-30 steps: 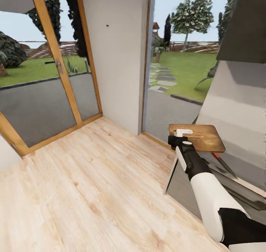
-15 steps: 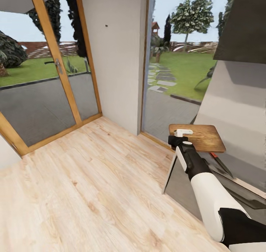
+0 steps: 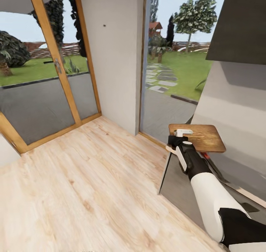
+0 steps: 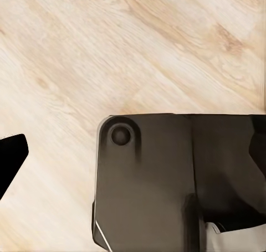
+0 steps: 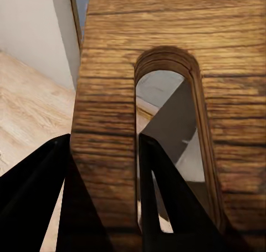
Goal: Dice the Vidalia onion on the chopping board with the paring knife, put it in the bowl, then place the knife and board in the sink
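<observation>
My right gripper (image 3: pixel 180 133) is shut on the near left corner of the chopping board (image 3: pixel 205 137), a dark brown wooden board held flat in the air over the end of the countertop (image 3: pixel 240 169). In the right wrist view the two black fingers (image 5: pixel 166 202) clamp the wooden strip beside the handle slot of the chopping board (image 5: pixel 166 19). The paring knife (image 3: pixel 206 156) lies on the countertop just below the board, dark blade toward me. A single dark tip (image 4: pixel 11 155) at the edge of the left wrist view hangs over the floor.
A light wooden floor (image 3: pixel 85 185) spreads to the left. Glass doors in wooden frames (image 3: pixel 55 71) and a white wall column (image 3: pixel 114 60) stand ahead. The grey cabinet end (image 3: pixel 177 185) drops below the countertop, and a dark wall cabinet (image 3: pixel 240 23) hangs at the upper right.
The whole picture has shifted a little, so the camera has turned. The board stays clamped in my right gripper at the same spot in the view.
</observation>
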